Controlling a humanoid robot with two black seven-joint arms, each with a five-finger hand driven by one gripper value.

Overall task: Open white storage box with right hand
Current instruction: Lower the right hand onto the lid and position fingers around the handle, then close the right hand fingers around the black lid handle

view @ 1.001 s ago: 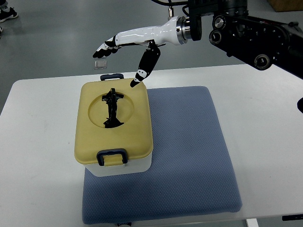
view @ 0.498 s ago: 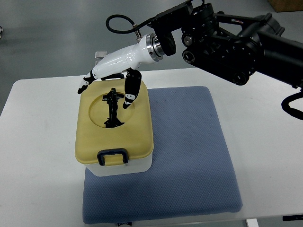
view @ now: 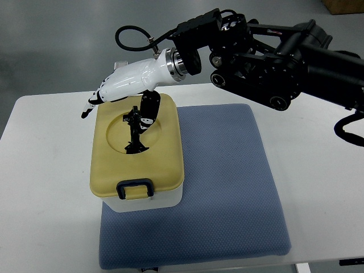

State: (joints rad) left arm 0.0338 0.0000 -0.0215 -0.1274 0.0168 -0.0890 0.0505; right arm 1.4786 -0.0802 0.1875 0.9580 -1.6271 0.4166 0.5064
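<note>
Glossy white right hand (view: 122, 88) — fingers spread, empty — above box's (view: 136, 152) matte yellow lid.

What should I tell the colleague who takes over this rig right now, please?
Right hand: over the far end of the yellow lid, fingers spread, holding nothing; its thumb points down near the black handle in the lid's round recess. Left hand: out of view.
White storage box: on the left part of the blue mat, on the white table. The lid sits flat, and the front latch looks closed.
Done: the hand is over the box.
Left: take hold and open the box.
</note>
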